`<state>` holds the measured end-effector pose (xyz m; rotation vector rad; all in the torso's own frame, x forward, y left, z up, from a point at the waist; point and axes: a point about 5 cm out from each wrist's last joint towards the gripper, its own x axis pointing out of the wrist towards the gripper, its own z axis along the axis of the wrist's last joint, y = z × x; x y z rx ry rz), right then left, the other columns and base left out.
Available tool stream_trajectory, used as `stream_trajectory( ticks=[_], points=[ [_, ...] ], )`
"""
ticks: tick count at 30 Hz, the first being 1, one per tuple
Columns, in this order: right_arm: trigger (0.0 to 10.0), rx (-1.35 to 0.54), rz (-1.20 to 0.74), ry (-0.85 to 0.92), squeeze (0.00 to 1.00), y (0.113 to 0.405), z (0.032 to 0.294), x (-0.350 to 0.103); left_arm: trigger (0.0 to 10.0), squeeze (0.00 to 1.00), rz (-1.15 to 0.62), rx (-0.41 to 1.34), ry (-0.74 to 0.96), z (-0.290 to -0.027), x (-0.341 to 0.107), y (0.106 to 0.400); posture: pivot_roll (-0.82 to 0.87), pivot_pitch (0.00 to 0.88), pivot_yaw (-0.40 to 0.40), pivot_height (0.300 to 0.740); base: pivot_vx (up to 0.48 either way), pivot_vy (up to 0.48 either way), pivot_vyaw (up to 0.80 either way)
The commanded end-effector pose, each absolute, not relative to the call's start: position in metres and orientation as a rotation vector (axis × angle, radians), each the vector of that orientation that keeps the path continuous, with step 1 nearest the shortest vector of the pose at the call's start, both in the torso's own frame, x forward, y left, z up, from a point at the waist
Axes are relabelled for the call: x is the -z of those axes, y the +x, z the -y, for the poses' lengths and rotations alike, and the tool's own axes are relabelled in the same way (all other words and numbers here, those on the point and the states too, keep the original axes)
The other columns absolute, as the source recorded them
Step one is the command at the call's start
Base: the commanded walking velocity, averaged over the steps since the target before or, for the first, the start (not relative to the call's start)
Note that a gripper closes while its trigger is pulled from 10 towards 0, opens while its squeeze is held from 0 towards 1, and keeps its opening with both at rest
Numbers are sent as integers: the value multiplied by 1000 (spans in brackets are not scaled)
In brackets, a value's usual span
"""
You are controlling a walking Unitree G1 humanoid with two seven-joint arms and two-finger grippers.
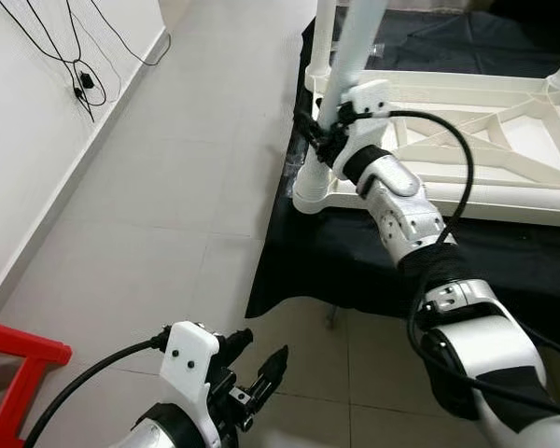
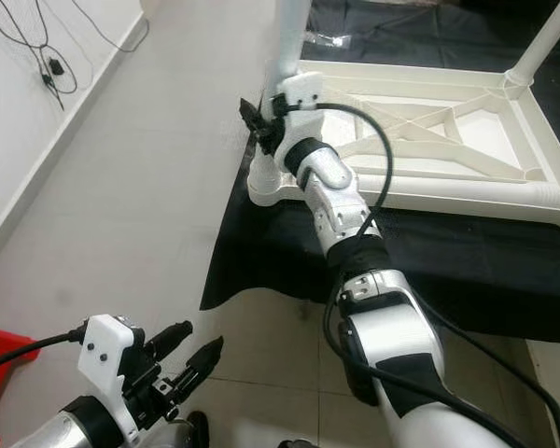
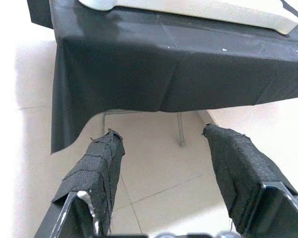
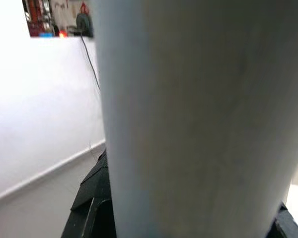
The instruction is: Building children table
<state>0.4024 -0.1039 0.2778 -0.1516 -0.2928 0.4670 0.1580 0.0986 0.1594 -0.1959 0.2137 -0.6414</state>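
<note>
No readable writing is showing on any part. The right gripper (image 1: 319, 138) is reaching toward 12 o'clock, fingers closing around the white leg (image 1: 355, 47) standing in the corner socket of the upturned table frame (image 1: 467, 121) on the black cloth (image 1: 355, 261). The left gripper (image 1: 261, 373) is hanging at 7 o'clock, fingers spread, holding nothing.
</note>
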Motion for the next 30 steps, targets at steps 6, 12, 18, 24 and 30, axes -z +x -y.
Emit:
stream_trajectory(
  ticks=[6, 12, 18, 24, 30],
  points=[
    [10000, -292, -68, -182, 0, 405, 109, -203, 10000, 0, -230, 641, -196, -97, -156, 156, 163, 292, -27, 740, 0, 0, 0],
    [10000, -75, -101, -75, 0, 408, 111, -204, 10000, 0, -229, 640, -198, -96, -155, 156, 166, 287, -31, 740, 0, 0, 0],
    [10000, 86, -101, -37, 0, 406, 115, -201, 10000, 0, -228, 639, -200, -96, -155, 157, 163, 287, -33, 740, 0, 0, 0],
    [10000, 232, -84, -58, 0, 400, 117, -197, 10000, 0, -226, 641, -203, -95, -156, 157, 165, 294, -36, 740, 0, 0, 0],
    [10000, 404, -102, 15, 0, 392, 119, -191, 10000, 0, -224, 638, -205, -95, -156, 158, 165, 298, -37, 740, 0, 0, 0]
  ],
)
